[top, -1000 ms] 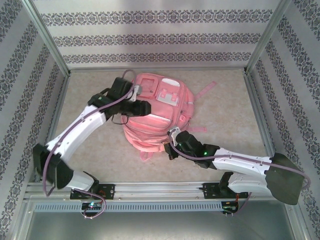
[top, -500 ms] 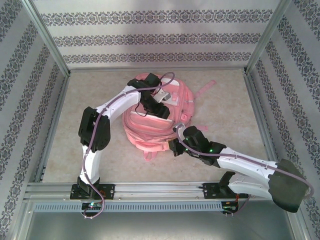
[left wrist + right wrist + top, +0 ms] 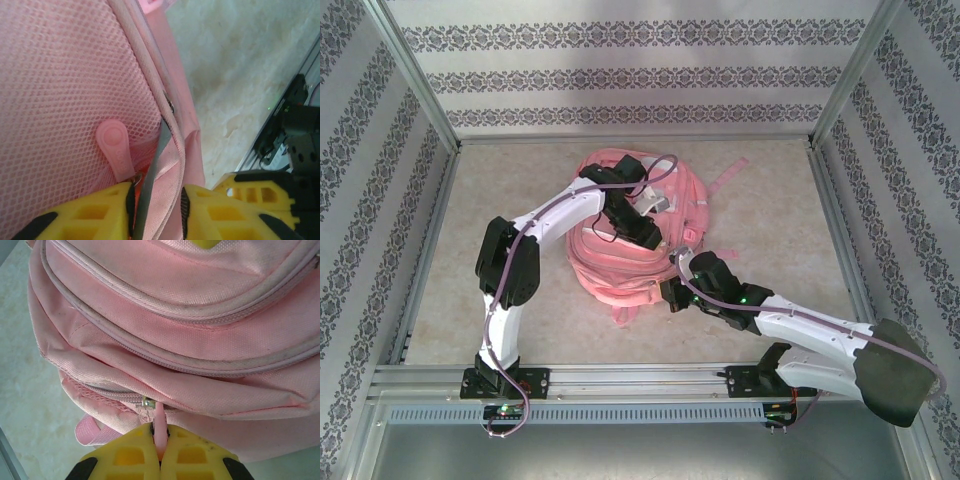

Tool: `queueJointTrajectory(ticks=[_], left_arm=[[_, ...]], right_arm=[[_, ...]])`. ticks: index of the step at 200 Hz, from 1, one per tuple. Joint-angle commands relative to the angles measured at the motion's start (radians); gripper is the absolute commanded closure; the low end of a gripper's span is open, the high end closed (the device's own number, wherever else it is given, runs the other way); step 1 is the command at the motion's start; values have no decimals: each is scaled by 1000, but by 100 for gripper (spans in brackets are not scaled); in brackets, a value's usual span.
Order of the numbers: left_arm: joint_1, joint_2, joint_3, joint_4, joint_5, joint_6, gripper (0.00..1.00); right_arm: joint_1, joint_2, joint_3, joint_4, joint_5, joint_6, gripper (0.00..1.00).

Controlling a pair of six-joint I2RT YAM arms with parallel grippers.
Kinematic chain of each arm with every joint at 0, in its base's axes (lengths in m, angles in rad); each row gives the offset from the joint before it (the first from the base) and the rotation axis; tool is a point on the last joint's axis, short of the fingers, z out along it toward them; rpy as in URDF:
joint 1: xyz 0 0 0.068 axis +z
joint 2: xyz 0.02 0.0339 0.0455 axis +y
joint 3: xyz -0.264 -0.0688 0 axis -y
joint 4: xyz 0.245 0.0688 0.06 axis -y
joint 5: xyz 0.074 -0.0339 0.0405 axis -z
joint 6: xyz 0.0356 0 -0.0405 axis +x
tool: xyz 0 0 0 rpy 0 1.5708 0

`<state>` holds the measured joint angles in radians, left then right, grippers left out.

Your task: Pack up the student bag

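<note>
Pink fabric dominates the scene: a large backpack [image 3: 605, 268] lies flat on the beige table [image 3: 770, 210], at its middle and toward the far side. Its long axis runs from far to near.

The left arm reaches over the backpack from above. The left pincer [image 3: 157, 195] rests on the top, its yellow fingers partly spread astride a raised zip seam [image 3: 167, 135]. I cannot tell whether they grip it. A round zip tab [image 3: 116, 145] lies just beside one finger.

The right pincer [image 3: 160, 442] sits at the backpack's near end and is nearer to that end's zip. It is pressed together on a thin pink zip pull [image 3: 159, 420]. From this pincer the backpack lies ahead, toward the far left, and the zip track runs crosswise. Opening it would likely mean drawing the pull sideways along that track.
</note>
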<state>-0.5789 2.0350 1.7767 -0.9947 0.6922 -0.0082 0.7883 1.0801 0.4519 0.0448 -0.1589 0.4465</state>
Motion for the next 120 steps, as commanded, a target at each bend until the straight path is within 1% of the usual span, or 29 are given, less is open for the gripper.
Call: queueJointTrajectory(ticks=[1, 9, 19, 29, 40, 49, 54, 120], left_arm=[[-21, -28, -23, -20, -21, 10, 62], [-21, -15, -21, -26, -44, 11, 61], [-22, 0, -16, -25, -47, 13, 62], [-23, 14, -5, -27, -46, 13, 67], [-25, 25, 13, -37, -66, 14, 78], [-26, 22, 29, -41, -94, 14, 94], [-25, 14, 37, -41, -111, 13, 100], [-5, -217, 90, 48, -374, -74, 100]], right_arm=[[-9, 3, -14, 38, -8, 20, 100], [-9, 0, -14, 42, -12, 23, 100], [-9, 0, -16, 49, -20, 28, 100], [-9, 0, -15, 47, -27, 30, 100], [-9, -3, -15, 38, -28, 30, 100], [-9, -8, -15, 32, -29, 27, 100], [-9, -11, -15, 27, -28, 25, 100], [-9, -76, -36, -32, 27, 17, 100]])
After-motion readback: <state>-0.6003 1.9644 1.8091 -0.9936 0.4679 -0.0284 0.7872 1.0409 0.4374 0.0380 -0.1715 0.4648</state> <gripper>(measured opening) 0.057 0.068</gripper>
